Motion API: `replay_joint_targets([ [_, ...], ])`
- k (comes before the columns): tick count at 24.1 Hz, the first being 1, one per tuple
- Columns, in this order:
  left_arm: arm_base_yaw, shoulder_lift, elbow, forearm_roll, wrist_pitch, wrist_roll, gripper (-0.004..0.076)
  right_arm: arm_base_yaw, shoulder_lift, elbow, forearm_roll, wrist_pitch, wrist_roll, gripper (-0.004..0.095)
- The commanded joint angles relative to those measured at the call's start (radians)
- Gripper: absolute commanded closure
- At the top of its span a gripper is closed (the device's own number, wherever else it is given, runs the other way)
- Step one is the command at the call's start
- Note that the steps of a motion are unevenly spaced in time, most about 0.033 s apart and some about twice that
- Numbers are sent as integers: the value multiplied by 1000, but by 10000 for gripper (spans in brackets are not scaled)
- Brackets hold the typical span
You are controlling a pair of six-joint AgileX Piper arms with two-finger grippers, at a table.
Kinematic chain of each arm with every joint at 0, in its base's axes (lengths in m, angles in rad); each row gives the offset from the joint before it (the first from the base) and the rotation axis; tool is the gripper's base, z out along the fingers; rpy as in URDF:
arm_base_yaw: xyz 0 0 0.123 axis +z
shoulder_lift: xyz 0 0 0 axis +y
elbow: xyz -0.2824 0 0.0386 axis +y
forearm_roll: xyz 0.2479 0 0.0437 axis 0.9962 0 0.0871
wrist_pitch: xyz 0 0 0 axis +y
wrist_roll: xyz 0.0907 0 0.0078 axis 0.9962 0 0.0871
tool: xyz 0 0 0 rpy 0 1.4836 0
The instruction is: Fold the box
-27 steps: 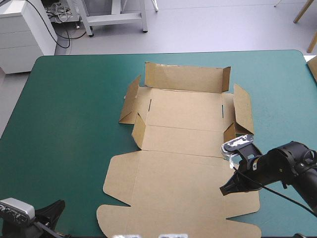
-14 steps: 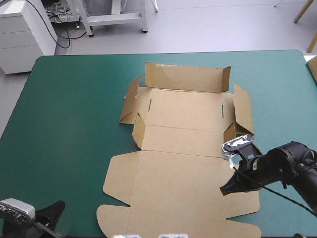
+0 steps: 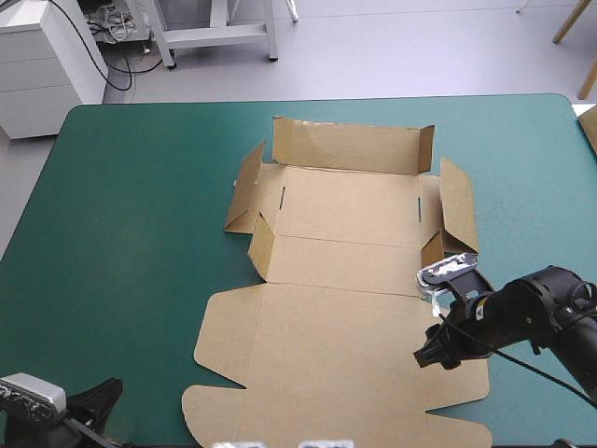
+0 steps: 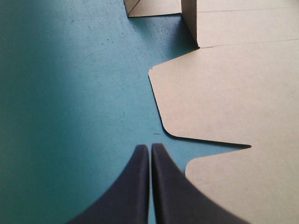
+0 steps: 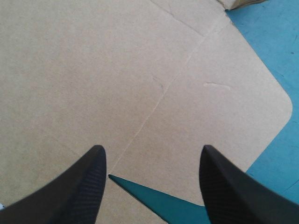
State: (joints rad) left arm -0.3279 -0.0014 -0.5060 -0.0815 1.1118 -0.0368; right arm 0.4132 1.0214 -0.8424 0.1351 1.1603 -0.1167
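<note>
- The box (image 3: 347, 217) lies at the middle of the desk (image 3: 131, 233), a cut sheet of brown board on the teal-green cover.
- At its far end the far wall (image 3: 354, 147) stands raised, and the side flaps (image 3: 458, 207) tilt up on either side of the base panel.
- Two small inner flaps rise at the near corners of the base.
- The lid (image 3: 326, 359) lies flat toward the desk's near edge, its outline cut with notches on both sides.
- The right tool (image 5: 152, 149) is over the lid's right part, its black fingers standing wide apart with nothing between them.
- A narrow teal-green notch (image 5: 154, 198) in the board shows between its fingers; I cannot tell whether the fingertips touch the board.
- The left tool (image 4: 150, 147) is near the desk's near left corner, its fingers pressed together into one pointed arch, gripping nothing.
- It is over the bare cover, just beside the lid's left edge and apart from the board.
</note>
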Motion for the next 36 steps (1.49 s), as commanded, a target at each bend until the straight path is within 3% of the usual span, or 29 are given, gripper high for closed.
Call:
replay_joint_targets([
  [1,-2,19,-21,-13,-61,-4,731,0,-8,-52,-11,9,5,357],
  [8,-2,19,-21,-13,-61,-4,731,0,-8,-282,-187,9,174,357],
  [24,-2,19,-21,-13,-56,-4,731,-6,308,-392,-291,9,212,357],
  [31,-2,19,-21,-13,-56,-4,731,-133,446,-459,-199,5,198,357],
  [34,-2,19,-21,-13,-56,-4,731,-205,495,-457,-77,-32,111,357],
  [36,-2,19,-21,-13,-56,-4,731,-205,517,-457,-75,-78,110,357],
])
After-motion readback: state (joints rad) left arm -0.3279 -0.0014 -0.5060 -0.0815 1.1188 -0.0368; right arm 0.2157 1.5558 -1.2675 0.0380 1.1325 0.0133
